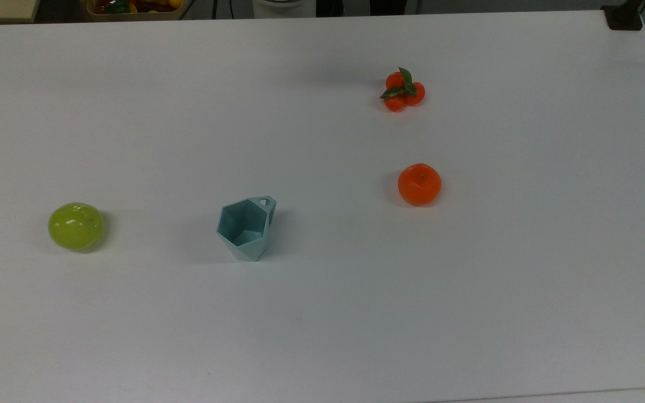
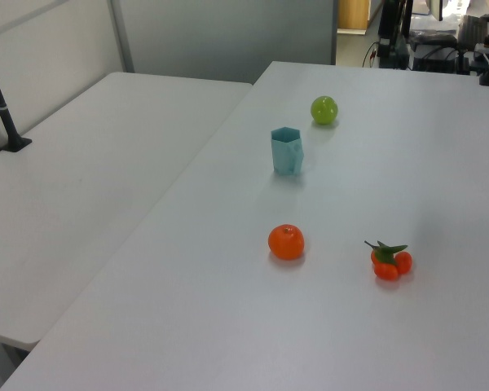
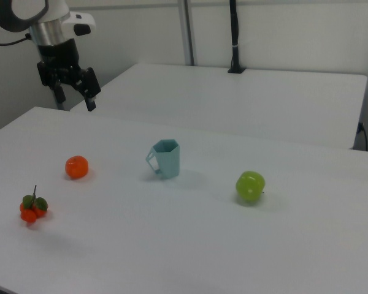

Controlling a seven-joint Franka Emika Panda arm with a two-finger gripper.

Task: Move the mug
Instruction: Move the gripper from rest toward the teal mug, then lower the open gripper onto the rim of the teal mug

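While the gripper (image 3: 75,97) hangs high above the far edge of the white table (image 3: 172,245) at the right view's upper left, its two fingers spread apart and holding nothing, the mug (image 1: 246,228) stands upright near the table's middle. Its small looped handle points toward the right view's left. It sits between a green apple (image 1: 76,225) and a mandarin (image 1: 419,184), well apart from both. A cluster of small oranges with leaves (image 1: 403,90) lies beyond the mandarin.
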